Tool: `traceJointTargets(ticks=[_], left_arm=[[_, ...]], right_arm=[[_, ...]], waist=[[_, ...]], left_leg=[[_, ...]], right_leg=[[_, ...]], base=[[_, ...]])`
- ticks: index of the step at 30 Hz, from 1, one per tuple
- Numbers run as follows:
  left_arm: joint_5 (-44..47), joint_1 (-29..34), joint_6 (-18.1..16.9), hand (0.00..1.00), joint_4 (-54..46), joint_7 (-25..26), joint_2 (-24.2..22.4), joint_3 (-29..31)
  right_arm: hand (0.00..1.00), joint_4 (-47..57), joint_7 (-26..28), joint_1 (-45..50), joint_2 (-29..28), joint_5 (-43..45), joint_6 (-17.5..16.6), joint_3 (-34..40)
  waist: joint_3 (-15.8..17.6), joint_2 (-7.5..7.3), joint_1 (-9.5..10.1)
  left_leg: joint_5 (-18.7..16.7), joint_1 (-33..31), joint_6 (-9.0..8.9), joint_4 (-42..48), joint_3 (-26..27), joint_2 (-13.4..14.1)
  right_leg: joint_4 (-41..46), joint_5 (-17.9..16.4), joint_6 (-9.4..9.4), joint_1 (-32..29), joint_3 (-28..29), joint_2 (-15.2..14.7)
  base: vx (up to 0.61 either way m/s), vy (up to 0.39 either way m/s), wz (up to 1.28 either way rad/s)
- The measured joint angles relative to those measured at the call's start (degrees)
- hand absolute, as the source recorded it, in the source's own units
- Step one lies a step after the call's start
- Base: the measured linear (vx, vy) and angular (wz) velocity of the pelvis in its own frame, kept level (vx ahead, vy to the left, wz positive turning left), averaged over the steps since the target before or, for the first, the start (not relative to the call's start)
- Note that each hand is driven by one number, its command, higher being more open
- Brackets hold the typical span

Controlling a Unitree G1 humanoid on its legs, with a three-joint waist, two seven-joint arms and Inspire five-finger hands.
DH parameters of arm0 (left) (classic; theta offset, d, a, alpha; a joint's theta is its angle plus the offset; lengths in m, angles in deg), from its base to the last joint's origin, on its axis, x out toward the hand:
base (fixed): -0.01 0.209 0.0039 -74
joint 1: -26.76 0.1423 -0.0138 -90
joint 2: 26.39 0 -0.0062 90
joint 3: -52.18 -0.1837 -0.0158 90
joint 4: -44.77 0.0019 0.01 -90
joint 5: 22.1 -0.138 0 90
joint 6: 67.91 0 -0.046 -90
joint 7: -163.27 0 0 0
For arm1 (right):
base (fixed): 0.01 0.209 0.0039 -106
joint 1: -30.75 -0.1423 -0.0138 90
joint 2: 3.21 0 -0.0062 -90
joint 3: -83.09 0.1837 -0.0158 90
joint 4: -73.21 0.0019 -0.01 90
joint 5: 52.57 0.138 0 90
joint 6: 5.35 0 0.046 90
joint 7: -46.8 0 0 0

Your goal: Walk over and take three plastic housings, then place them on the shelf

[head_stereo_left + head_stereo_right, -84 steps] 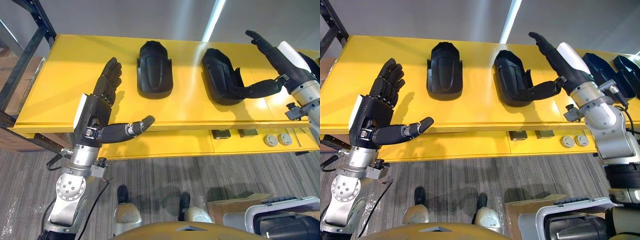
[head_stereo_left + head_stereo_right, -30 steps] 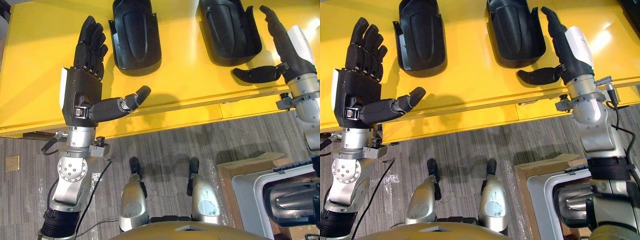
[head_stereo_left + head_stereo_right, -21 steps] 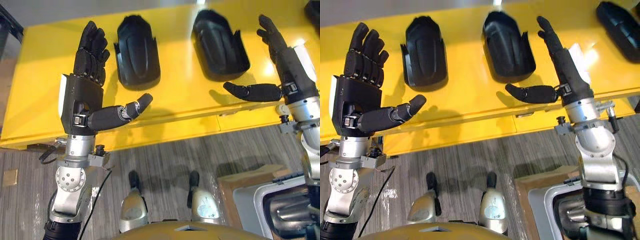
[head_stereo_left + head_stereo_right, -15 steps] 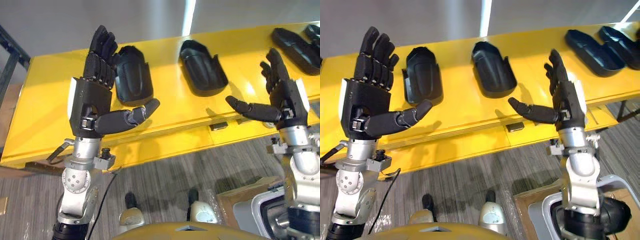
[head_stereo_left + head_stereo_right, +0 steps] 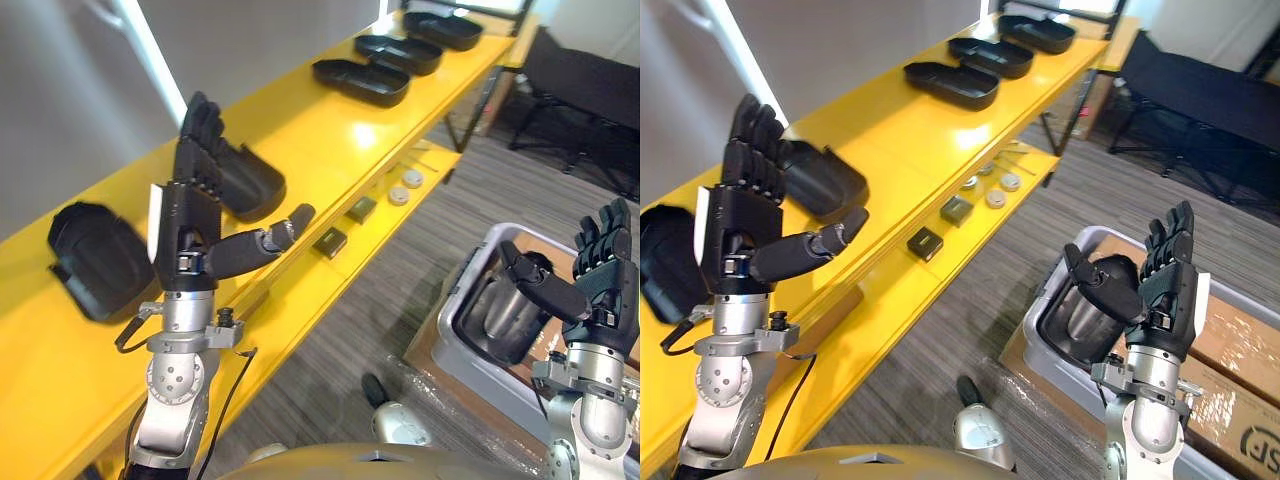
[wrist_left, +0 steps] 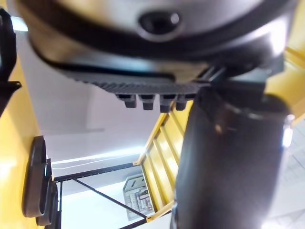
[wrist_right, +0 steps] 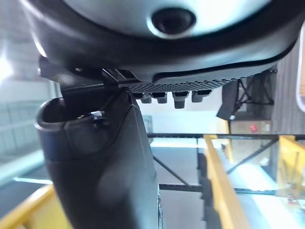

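A yellow shelf [image 5: 330, 130] is seen running from the lower left of the frame to the upper right. Two black plastic housings are laid on its top at the left: the leftmost housing [image 5: 88, 260] near the left edge of the frame, and the second housing [image 5: 248, 182] a little further along, partly covered by the raised left robot hand [image 5: 188, 222]. That robot hand is held up in front of the shelf with its fingers straight and its thumb spread out to the side; nothing is gripped. Three further housings [image 5: 360, 82] are lined up at the upper right end of the shelf. On the lower ledge, two small dark blocks [image 5: 328, 241] and two round discs [image 5: 400, 195] are set.

At the lower right of the frame the right robot hand [image 5: 603, 282] is held upright, fingers spread, empty, above a grey bin [image 5: 464, 287]. A dark rounded part [image 5: 500, 318] is seen inside the bin, which is placed on a cardboard box [image 5: 1232, 345].
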Motion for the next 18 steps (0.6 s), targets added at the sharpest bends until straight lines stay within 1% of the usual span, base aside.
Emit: traceJointTargets(ticks=[1,2,3,4,5,6,7,8,11,12,15,17,18], left_arm=[[0.0,0.8,0.1,1.0,-0.2,0.0,-0.3,0.3],[0.0,2.1,0.5,1.0,-0.2,0.0,-1.0,0.6],[0.0,2.8,0.8,1.0,-0.2,0.0,-1.6,0.7],[-0.1,4.1,1.5,1.0,-0.1,0.3,-2.8,0.8],[-0.2,5.5,2.0,1.0,-0.1,0.7,-3.6,0.8],[-0.2,6.2,2.2,1.0,-0.1,0.9,-3.8,0.9],[-0.3,7.2,2.7,1.0,-0.1,1.1,-3.9,1.2],[-0.3,7.7,2.7,1.0,-0.1,1.2,-3.9,1.5],[-0.2,9.4,2.7,1.0,0.0,2.2,-3.9,3.9],[-0.2,9.3,2.7,1.0,0.0,2.6,-3.9,4.3],[-0.1,7.7,1.7,1.0,0.0,5.3,-3.8,4.8],[-0.2,2.8,0.4,1.0,1.2,8.6,-3.7,4.3],[-0.2,1.1,0.2,1.0,1.7,9.5,-3.7,3.8]], right_arm=[[1.0,0.0,0.0,-0.7,-0.2,0.1,-0.2,-2.2],[1.0,0.0,0.1,-1.5,-0.4,-0.1,-0.2,-5.0],[1.0,0.0,0.2,-2.0,-0.4,-0.2,-0.2,-6.4],[1.0,-0.1,0.7,-3.2,-0.4,-0.5,-0.2,-9.7],[1.0,-0.7,1.5,-4.7,-0.4,-0.5,-0.2,-12.1],[1.0,-1.4,2.2,-5.6,-0.4,-0.6,-0.2,-12.8],[1.0,-2.4,2.8,-6.9,-0.4,-0.6,-0.2,-13.5],[1.0,-2.9,2.9,-7.4,-0.4,-0.6,-0.2,-13.5],[1.0,-6.5,2.7,-9.8,0.7,-0.5,-0.2,-12.8],[1.0,-7.2,2.7,-10.2,1.0,-0.4,-0.1,-12.8],[1.0,-9.6,2.9,-13.4,3.2,-0.4,-0.2,-13.1],[1.0,-13.2,2.3,-19.2,5.2,-0.5,-0.3,-13.2],[1.0,-14.2,1.8,-20.7,5.4,-0.5,-0.3,-13.2]], waist=[[0.0,-0.03,0.85],[0.0,-0.19,2.0],[0.0,-0.25,2.57],[0.1,-0.38,3.88],[0.2,-0.57,5.13],[0.3,-0.7,5.62],[0.4,-0.85,6.7],[0.5,-0.88,6.98],[0.7,-0.78,6.88],[1.1,-0.76,6.95],[3.5,-0.41,7.03],[7.4,-0.34,7.29],[8.3,-0.21,7.46]], left_leg=[[-0.3,0.0,0.12,0.5,0.8,-0.2],[-0.3,0.0,0.16,0.6,1.8,-0.6],[-0.3,0.0,0.22,0.6,2.3,-0.8],[-0.3,-0.2,0.31,0.5,3.2,-1.1],[-0.4,-0.3,0.48,0.5,4.1,-1.1],[-0.5,-0.3,0.65,0.5,4.3,-1.1],[-0.8,-0.3,1.11,0.5,4.5,-1.1],[-0.8,-0.4,1.14,0.5,4.3,-1.1],[-0.8,-2.1,1.13,0.9,2.0,-1.0],[-0.8,-2.2,1.15,1.0,1.7,-1.0],[-1.3,-5.3,1.78,3.8,-0.3,-1.1],[-1.3,-9.4,1.73,7.4,-2.4,-1.3],[-1.3,-10.5,1.73,8.7,-3.0,-1.3]], right_leg=[[-0.1,0.8,0.59,-0.4,0.9,0.1],[-0.3,1.4,0.49,-1.0,1.3,0.0],[-0.7,1.8,0.26,-1.2,1.3,-0.2],[-2.0,2.5,-0.55,-1.4,1.3,-0.6],[-3.2,3.1,-1.51,-1.7,-0.2,-1.2],[-3.4,3.2,-1.63,-1.8,-2.0,-1.7],[-3.5,3.7,-2.33,-1.9,-5.0,-2.4],[-3.5,3.8,-2.41,-2.0,-5.9,-2.6],[-3.1,4.1,-2.23,-2.5,-9.2,-3.3],[-3.1,4.1,-2.21,-2.5,-9.3,-3.3],[-2.5,4.1,-2.19,-4.0,-10.5,-3.6],[1.8,3.5,-2.74,-8.2,-11.9,-3.6],[3.6,3.3,-2.48,-9.4,-12.6,-3.6]], base=[[-0.01,0.094,-0.53],[-0.03,0.064,-0.49],[-0.04,0.05,-0.45],[-0.06,0.034,-0.43],[-0.07,0.024,-0.4],[-0.06,0.004,-0.28],[-0.03,-0.009,-0.08],[-0.01,-0.016,0.09],[0.02,-0.014,0.3],[0.05,-0.004,0.25],[0.0,0.002,0.17],[-0.04,-0.021,0.21],[-0.07,-0.06,0.16]])
